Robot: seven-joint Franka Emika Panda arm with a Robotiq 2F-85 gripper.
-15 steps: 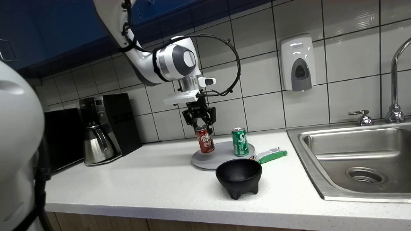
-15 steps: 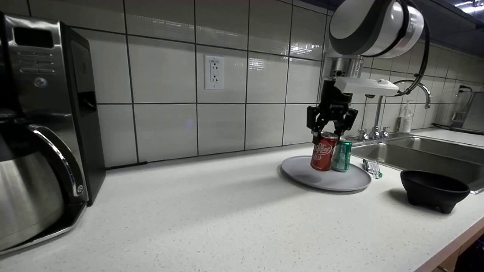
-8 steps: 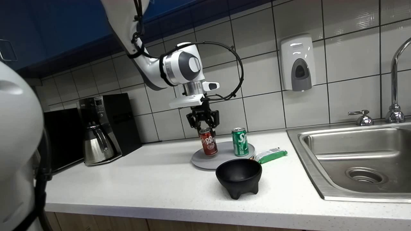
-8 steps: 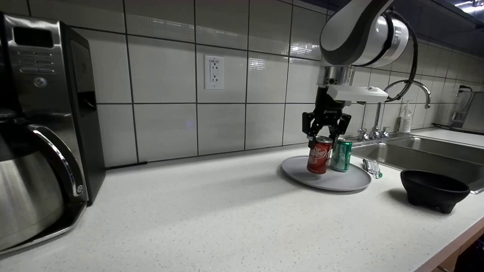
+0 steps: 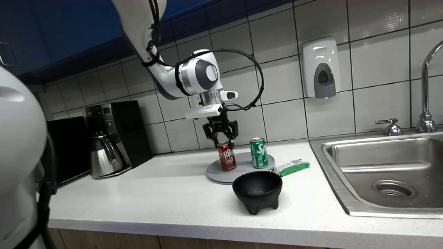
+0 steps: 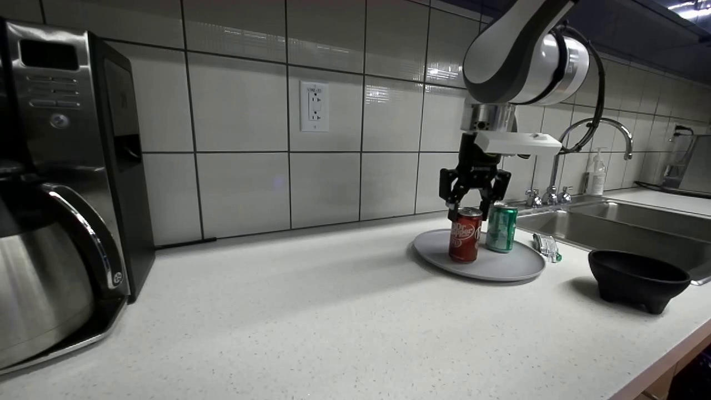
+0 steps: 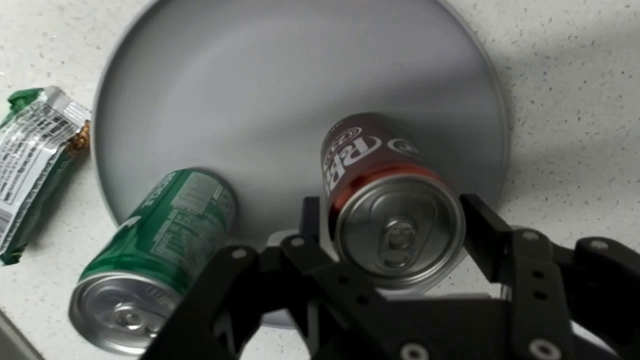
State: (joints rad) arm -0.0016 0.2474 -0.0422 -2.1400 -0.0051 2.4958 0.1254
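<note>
Red can [image 6: 464,241] stood upright on the plate [image 7: 250,75], long axis vertical, top up. Pincer [image 6: 469,214] was spread around it, bit of a gap on one side. Green can [image 5: 259,154] was the nearest obstacle, same plate. Counted two cans, one plate, one packet [image 5: 292,168], one bowl [image 5: 258,197] nearby.

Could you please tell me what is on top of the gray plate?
The gray plate bears a red Dr Pepper can and a green can, standing apart. The surface directly beneath each is covered and cannot be seen.
</note>
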